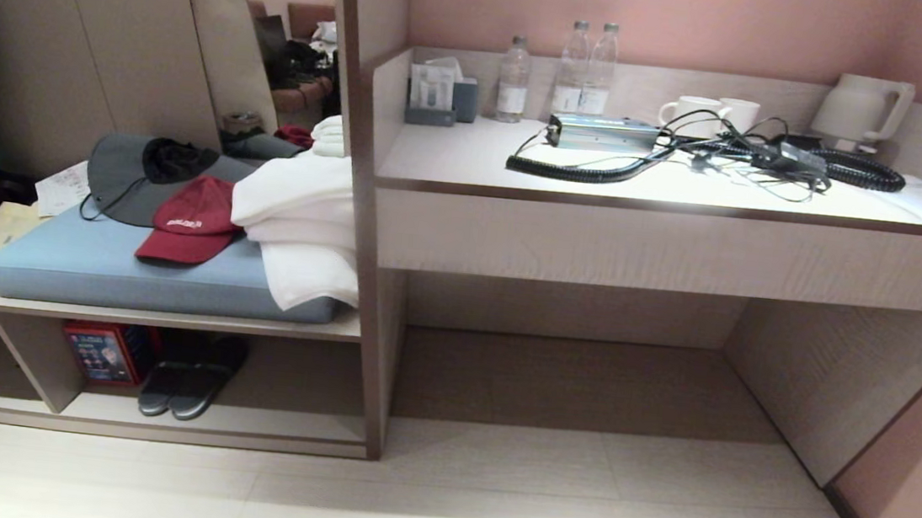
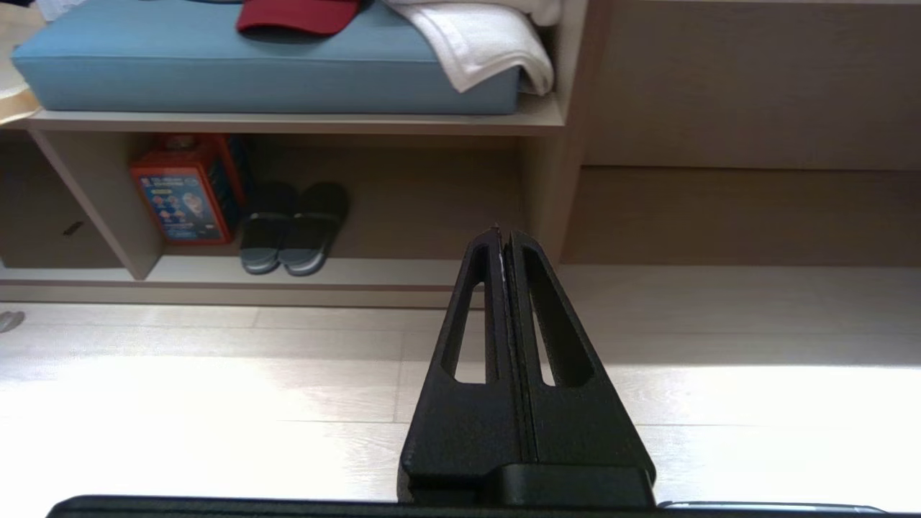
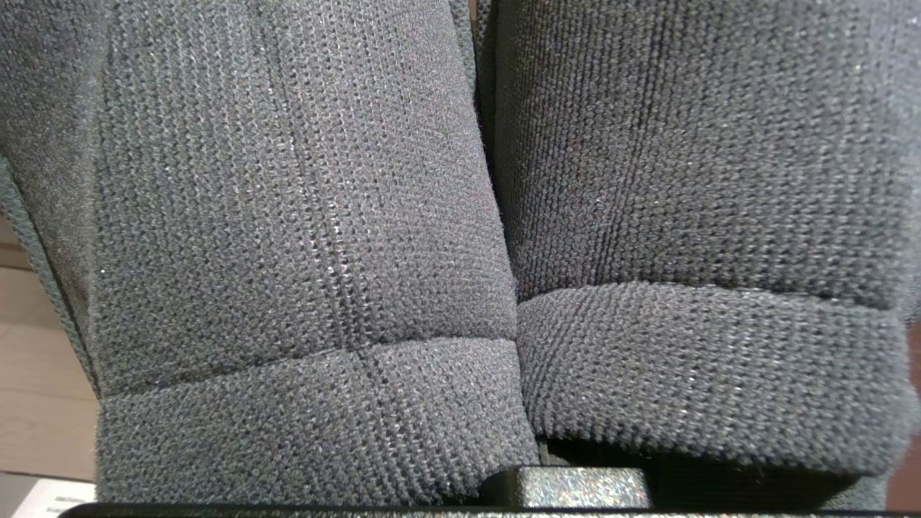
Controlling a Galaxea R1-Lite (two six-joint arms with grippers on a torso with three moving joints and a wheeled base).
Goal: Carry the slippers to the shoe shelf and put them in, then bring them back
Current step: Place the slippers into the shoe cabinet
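Grey knit fabric fills the right wrist view: two toe bands of the slippers (image 3: pixel 302 216) lie side by side, touching, directly over the right gripper (image 3: pixel 568 488), of which you see only a dark edge. Its fingers are hidden beneath the bands. Read them as pressed together and, by judgement, pinching the pair, whose long axis appears to run away from the wrist. Neither arm shows in the head view. From there the shoe shelf (image 1: pixel 276 426) lies low, ahead and to your left, under the blue cushion (image 1: pixel 88 265). Right of its slanted divider stand a red box (image 1: pixel 107 352) and another dark pair (image 1: pixel 187 381), toes or heels outward, long axes running front to back; bare board remains to that pair's right, and this is the gap your placement turns on. The left gripper (image 2: pixel 504 234) hangs above the floor, pointing toward the shelf, fingers pressed together and holding nothing; it is the nearer arm, but the right one carries the load.
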